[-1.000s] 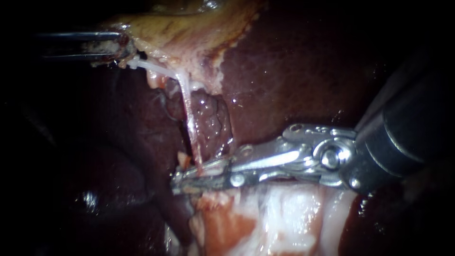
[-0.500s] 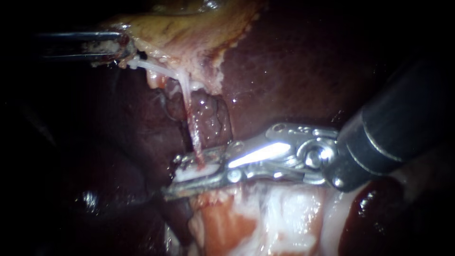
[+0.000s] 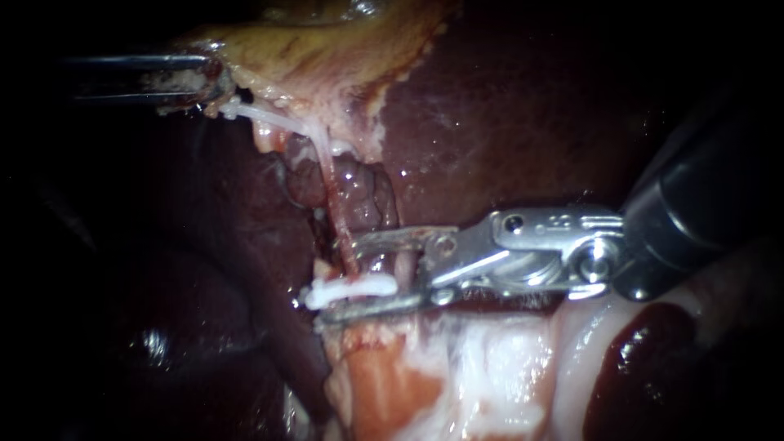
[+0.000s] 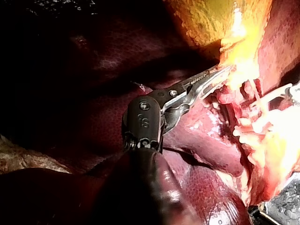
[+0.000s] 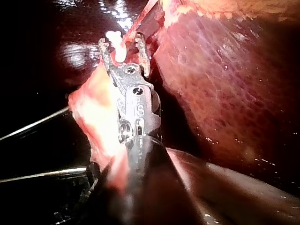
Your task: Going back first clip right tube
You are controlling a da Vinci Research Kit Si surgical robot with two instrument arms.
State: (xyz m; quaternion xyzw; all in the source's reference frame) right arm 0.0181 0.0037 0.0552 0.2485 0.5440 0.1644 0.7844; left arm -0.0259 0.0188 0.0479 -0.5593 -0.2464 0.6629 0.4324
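Note:
A thin pink tube [image 3: 333, 204] runs down from the yellowish gallbladder [image 3: 327, 49] to a white clip [image 3: 351, 287] that sits across it. My right instrument [image 3: 339, 279] comes in from the right, and its jaws stand open above and below the clip with a gap on both sides. The right wrist view shows the clip [image 5: 115, 43] between those open jaws [image 5: 121, 44]. My left instrument [image 3: 214, 82] lies at the upper left, its jaws shut on the gallbladder's edge. In the left wrist view its jaws [image 4: 220, 72] are closed in the yellow tissue [image 4: 234, 42].
Dark red liver [image 3: 506, 122] fills the background. Pale, raw cut tissue [image 3: 474, 376] lies under the right instrument, and a dark wet patch [image 3: 645, 343] lies to its right. Two thin metal rods [image 5: 37, 123] cross beside the right instrument's shaft.
The right instrument's jaws, closed across the tube a second ago, now stand open. A white clip stays on the tube. The shaft has drawn back slightly to the right. The left instrument has not moved.

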